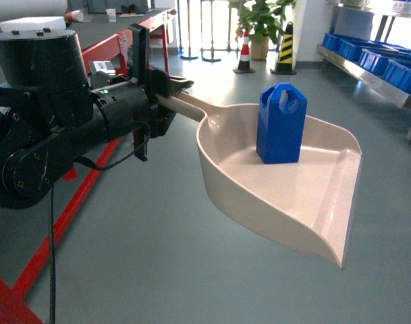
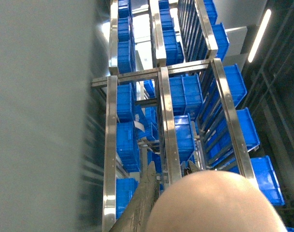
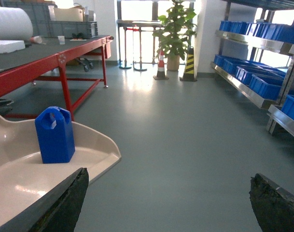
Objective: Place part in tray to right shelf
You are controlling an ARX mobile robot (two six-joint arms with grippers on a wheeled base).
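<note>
Steel shelf rack [image 2: 166, 121] holding blue crates [image 2: 185, 94], beige tray [image 2: 214, 205] below.

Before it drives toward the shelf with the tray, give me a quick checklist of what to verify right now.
1. Part upright inside tray: ok.
2. Left end effector clamped on the tray handle: ok.
3. Tray level: cannot tell; the front lip looks lower in the head view.
4. Right end effector open and empty: ok.
5. Floor toward right shelf free of obstacles: ok in the right wrist view.

The left gripper [image 1: 158, 91] is clamped, arm stretched level; the right gripper [image 3: 168, 203] hangs spread wide.
</note>
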